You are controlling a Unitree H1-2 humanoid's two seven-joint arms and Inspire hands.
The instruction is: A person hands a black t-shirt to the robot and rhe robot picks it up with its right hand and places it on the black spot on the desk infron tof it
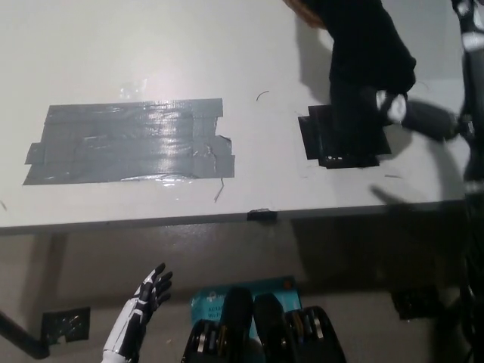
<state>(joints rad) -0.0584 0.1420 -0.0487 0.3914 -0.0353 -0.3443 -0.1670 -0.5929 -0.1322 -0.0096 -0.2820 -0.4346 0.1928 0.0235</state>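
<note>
Black t-shirt (pixel 363 68): bunched, hanging in a loose vertical drape from the top of frame over the counter's right part, lower end over the black spot. Black spot (pixel 321 140): flat taped patch with ragged edges, near the counter's front edge, right of centre, partly covered by the shirt.
</note>
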